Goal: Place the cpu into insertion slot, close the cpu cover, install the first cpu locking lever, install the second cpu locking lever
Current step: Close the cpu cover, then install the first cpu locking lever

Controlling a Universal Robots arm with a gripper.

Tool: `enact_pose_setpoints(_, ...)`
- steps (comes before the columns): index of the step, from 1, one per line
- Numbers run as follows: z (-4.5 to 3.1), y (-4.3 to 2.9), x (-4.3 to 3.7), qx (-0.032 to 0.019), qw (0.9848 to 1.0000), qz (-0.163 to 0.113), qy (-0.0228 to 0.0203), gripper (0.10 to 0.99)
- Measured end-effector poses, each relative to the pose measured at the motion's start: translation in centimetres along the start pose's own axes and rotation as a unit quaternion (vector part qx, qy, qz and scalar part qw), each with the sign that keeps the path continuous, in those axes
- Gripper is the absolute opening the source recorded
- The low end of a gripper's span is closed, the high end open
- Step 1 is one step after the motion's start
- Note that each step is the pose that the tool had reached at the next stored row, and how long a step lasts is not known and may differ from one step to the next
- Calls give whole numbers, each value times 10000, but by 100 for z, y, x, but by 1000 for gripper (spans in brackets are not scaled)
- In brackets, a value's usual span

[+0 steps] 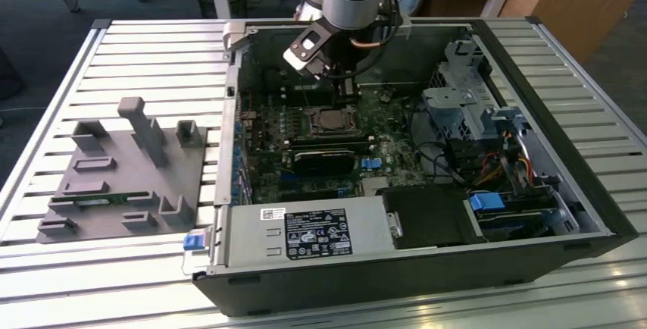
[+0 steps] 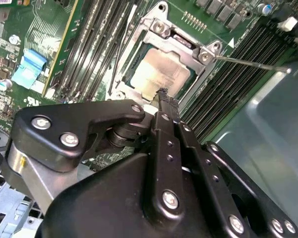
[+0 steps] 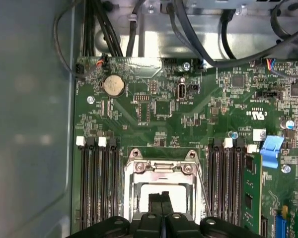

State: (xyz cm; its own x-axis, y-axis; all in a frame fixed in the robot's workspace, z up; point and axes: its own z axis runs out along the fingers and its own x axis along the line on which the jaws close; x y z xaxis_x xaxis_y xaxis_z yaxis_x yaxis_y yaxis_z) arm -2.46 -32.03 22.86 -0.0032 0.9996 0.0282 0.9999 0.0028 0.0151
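Memory slots [image 3: 97,188] on both sides of the cpu cover [image 3: 159,168], case wall [image 3: 30,124] beyond one bank.

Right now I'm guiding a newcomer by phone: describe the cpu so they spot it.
Inside the open computer case, find the green motherboard. Between its black memory slots lies the silver cpu cover; the cpu is the pale beige square in its window.

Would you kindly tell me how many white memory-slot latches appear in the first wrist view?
4 white latches: two on the memory slots on one side of the cpu cover, two on the other side. More may be hidden behind the pincer.
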Motion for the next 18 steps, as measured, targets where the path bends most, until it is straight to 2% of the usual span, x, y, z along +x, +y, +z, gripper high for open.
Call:
enact_pose_setpoints(7, 0, -45, 0, 0, 10000, 0, 0, 118)
enact_pose_setpoints(18, -23, -49, 1, 0, 10000, 1, 0, 118)
